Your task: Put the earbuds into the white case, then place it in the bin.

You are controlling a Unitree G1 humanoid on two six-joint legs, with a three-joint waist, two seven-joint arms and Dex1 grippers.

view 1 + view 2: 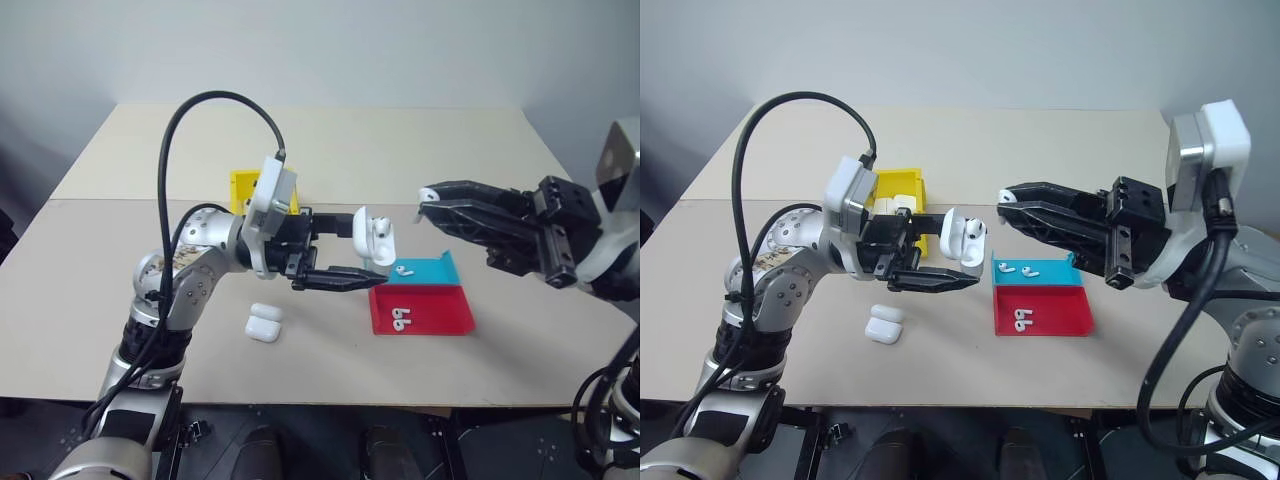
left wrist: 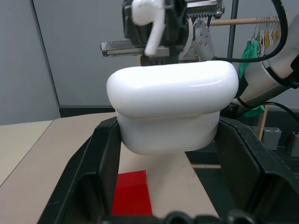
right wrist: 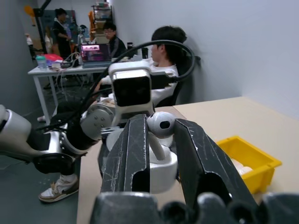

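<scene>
Right gripper (image 1: 1006,197) pinches an earbud (image 3: 160,125) just right of the open white case (image 1: 962,236), clamped in our left gripper (image 1: 965,266) above the table; insertion is underway, needing careful stem alignment.

We see a beige tabletop (image 1: 400,150) against a grey wall (image 1: 300,40); people sit at a desk (image 3: 51,70) beyond.
</scene>
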